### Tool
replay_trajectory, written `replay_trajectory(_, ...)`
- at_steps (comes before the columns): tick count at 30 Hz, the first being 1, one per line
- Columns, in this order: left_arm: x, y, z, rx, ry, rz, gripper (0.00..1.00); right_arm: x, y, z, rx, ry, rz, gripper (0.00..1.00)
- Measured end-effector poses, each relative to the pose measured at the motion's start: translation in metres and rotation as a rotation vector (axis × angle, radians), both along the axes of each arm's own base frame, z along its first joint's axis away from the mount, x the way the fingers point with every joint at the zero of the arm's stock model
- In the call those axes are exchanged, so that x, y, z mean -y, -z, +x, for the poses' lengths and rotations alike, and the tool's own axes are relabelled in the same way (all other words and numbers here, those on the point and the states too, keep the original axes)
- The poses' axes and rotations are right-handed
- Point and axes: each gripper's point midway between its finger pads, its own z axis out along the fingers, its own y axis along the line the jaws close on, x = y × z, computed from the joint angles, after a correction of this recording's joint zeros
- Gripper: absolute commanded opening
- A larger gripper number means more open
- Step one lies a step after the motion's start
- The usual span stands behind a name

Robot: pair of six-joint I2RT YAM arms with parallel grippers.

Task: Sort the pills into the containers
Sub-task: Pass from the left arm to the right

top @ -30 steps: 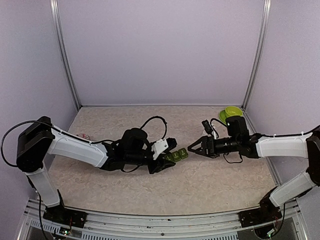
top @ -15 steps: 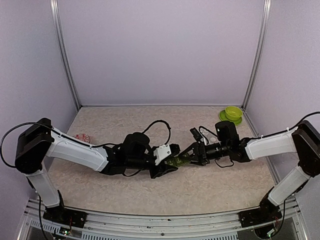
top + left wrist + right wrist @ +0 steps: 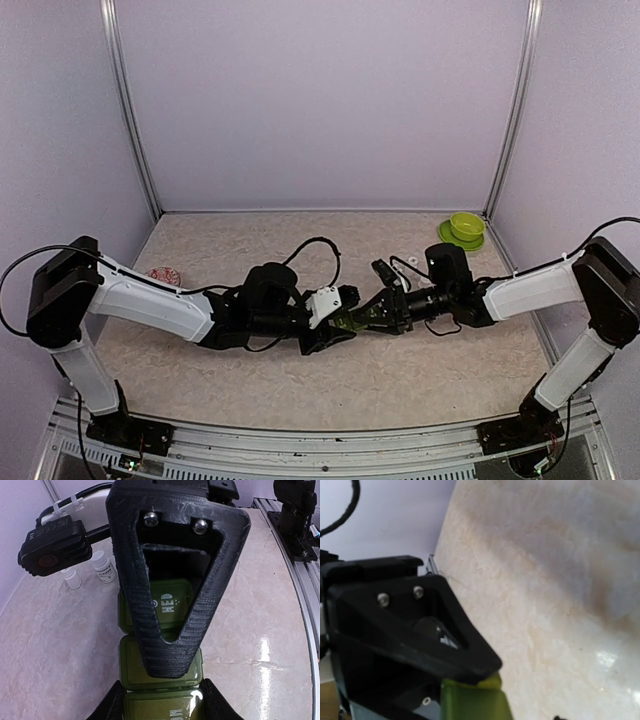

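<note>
— Green plastic, dark and glossy: the containers [image 3: 349,320] are a strip of three joined lidded boxes near the middle of the bench [image 3: 250,250], between the two arms. How will it handle?

— Light and stiff, I'd judge. The walls look rigid, so it shouldn't bend. The lids shine, though, so their faces are probably slippery, and the lid hinges are likely the weak spot.

— Who has it?

— The left gripper [image 3: 162,707] is narrowed onto the near compartment, with a finger against each side wall. That reads as a firm hold.

— And the right gripper [image 3: 372,314]?

— It's at the far end. In the left wrist view, one of its fingers [image 3: 131,595] lies across the lids of the other two compartments. Its own camera shows green plastic at a fingertip. I cannot tell whether it has closed on the strip.

— Where would you take hold?

— By the side walls, across the narrow width, as the left does. Pinching top and bottom would clamp a lid shut. Something this light would probably skid or tip if a lid were pried with nothing pinning the other end.
</note>
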Motion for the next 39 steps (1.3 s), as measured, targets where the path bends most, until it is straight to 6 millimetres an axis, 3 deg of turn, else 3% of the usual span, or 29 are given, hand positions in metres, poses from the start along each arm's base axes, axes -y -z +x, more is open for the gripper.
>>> replay_trajectory(5,-0.001,-0.008,-0.001,0.018,0.004,-0.013,0.24,-0.001,-0.004,-0.001,-0.001,-0.012,0.019,0.42)
replay_trajectory(11,-0.002,-0.007,-0.001,0.021,0.008,-0.011,0.25,-0.003,-0.005,-0.003,-0.013,-0.025,0.031,0.33)
replay_trajectory(15,-0.003,-0.004,-0.002,0.02,0.007,-0.005,0.32,-0.004,-0.006,-0.004,-0.021,-0.032,0.04,0.18)
replay_trajectory(18,-0.004,-0.004,-0.001,0.031,0.009,0.0,0.41,-0.004,-0.005,-0.004,-0.042,-0.027,0.042,0.16)
replay_trajectory(22,-0.003,-0.004,-0.001,0.036,0.01,0.001,0.68,-0.004,-0.007,-0.004,-0.044,-0.027,0.048,0.15)
replay_trajectory(26,-0.005,-0.004,0.0,0.039,0.002,0.002,0.82,-0.005,-0.009,-0.004,-0.039,-0.029,0.058,0.15)
replay_trajectory(32,-0.021,-0.003,-0.001,0.067,-0.041,0.017,0.77,-0.005,-0.01,-0.003,-0.051,-0.025,0.061,0.16)
replay_trajectory(39,-0.026,-0.019,-0.009,0.171,-0.073,0.003,0.69,-0.005,-0.01,-0.003,-0.076,-0.018,0.06,0.16)
